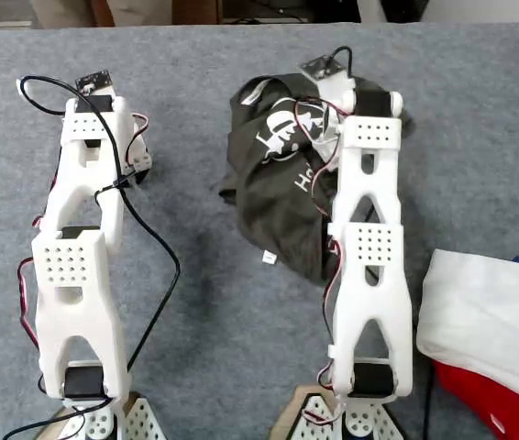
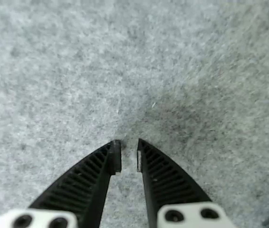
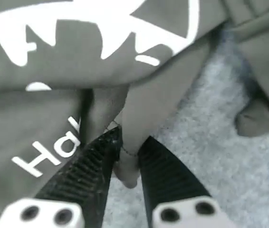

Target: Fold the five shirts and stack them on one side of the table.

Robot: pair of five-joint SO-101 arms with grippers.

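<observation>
1. The dark shirt (image 1: 278,183) lies crumpled on the grey table (image 1: 195,110), at the far middle, its white print facing up.
2. The right gripper (image 3: 129,142) is down on this shirt near its right edge and pinches a fold of the dark cloth between its jaws.
3. The left gripper (image 2: 128,154) points down at bare table, well to the left of the dark shirt. Its jaws stand a narrow gap apart with nothing between them.
4. A white shirt (image 1: 489,321) lies at the near right edge on top of a red shirt (image 1: 507,408), apart from the dark one.
</observation>
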